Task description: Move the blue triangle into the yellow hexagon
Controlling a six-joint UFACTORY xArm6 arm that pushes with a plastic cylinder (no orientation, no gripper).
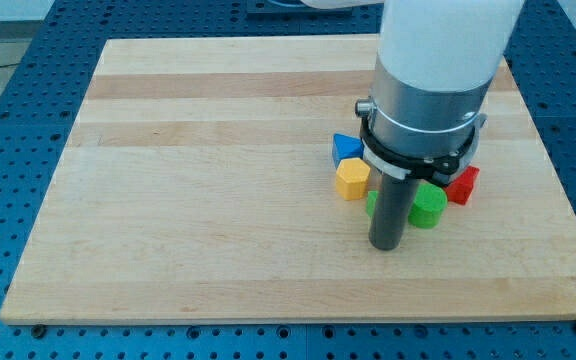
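Note:
The blue triangle (346, 148) lies on the wooden board right of centre, touching the yellow hexagon (352, 180) just below it. My tip (385, 244) is on the board below and to the right of the yellow hexagon, a short gap away. The dark rod rises from the tip and covers part of a green block (371, 203).
A green cylinder (428, 207) stands right of the rod. A red block (462, 185) lies further right, partly under the arm's body. The wooden board (198, 180) rests on a blue perforated table. The arm's white and grey body hides the board's upper right.

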